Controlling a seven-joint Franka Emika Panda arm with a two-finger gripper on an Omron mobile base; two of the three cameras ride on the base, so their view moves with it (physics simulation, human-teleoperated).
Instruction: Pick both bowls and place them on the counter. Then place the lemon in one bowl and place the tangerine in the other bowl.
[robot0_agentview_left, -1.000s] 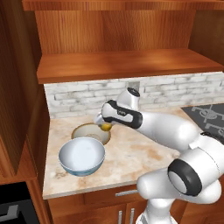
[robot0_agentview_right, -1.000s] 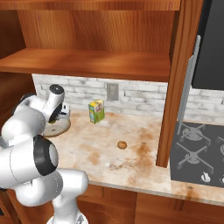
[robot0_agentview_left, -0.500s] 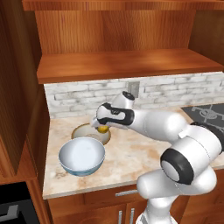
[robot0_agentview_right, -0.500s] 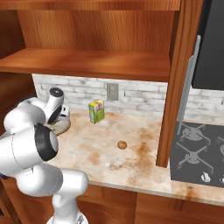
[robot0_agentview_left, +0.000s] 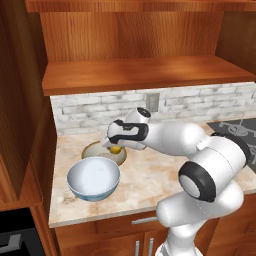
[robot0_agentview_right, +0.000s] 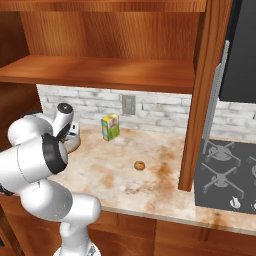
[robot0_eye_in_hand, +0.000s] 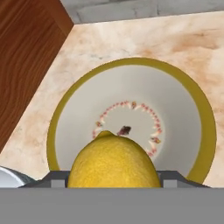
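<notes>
The gripper's (robot0_agentview_left: 113, 146) fingertips are hidden behind the lemon (robot0_eye_in_hand: 114, 161), which they clasp. The white arm reaches left, holding the lemon over the tan-rimmed bowl (robot0_eye_in_hand: 199, 127) on the marbled counter (robot0_agentview_right: 150, 172). The white bowl (robot0_agentview_left: 94, 178) sits nearer; the tangerine (robot0_agentview_right: 140, 165) lies far right.

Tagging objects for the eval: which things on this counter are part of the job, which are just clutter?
Job:
- lemon, held in the gripper over the shallow tan-rimmed bowl
- deeper white bowl, empty, on the counter
- tangerine, loose on the counter

Clutter:
- yellow-green carton, upright by the backsplash
- stove
- wall outlet
</notes>
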